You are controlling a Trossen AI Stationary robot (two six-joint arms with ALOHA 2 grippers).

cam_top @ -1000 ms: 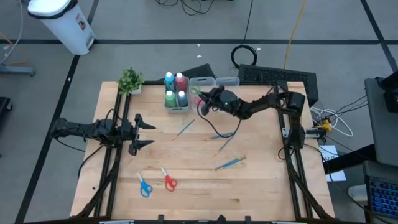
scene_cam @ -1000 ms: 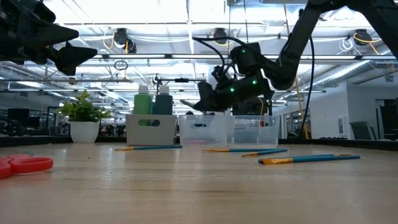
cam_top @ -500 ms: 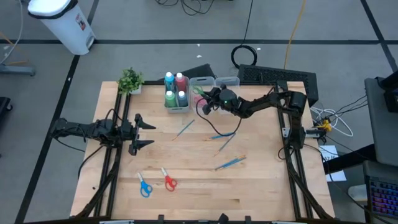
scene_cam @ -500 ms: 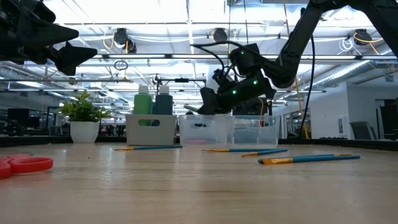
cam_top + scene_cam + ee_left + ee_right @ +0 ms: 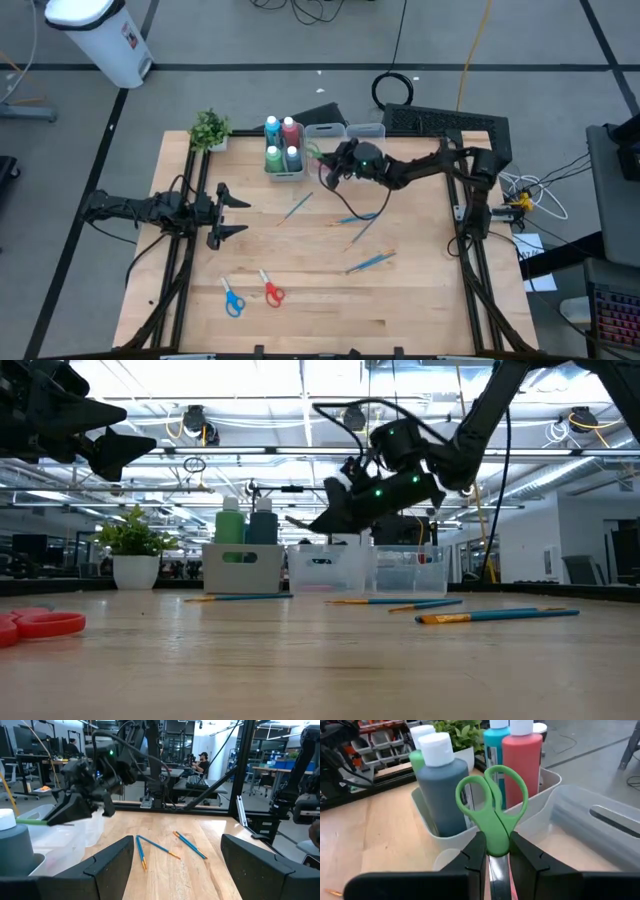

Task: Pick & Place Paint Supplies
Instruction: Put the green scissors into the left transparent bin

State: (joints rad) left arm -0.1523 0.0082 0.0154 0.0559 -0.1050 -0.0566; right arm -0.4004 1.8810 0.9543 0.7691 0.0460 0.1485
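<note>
Over the clear bins at the far side, the right gripper (image 5: pixel 492 851) hangs with the green-handled scissors (image 5: pixel 492 805) pinched between its fingers, loops pointing out ahead, bright plastic, small. Four paint bottles (image 5: pixel 283 146) already stand in the left bin (image 5: pixel 285 172). My guess: under halfway. Blue scissors (image 5: pixel 232 299), red scissors (image 5: pixel 270 289) and thin brushes (image 5: pixel 362 224) lie loose on the table (image 5: pixel 320 310). At the left edge, the left gripper (image 5: pixel 228 211) waits, spread wide, empty.

Green scissors (image 5: pixel 492 812) (in tool (image 5: pixel 492 851))
</note>
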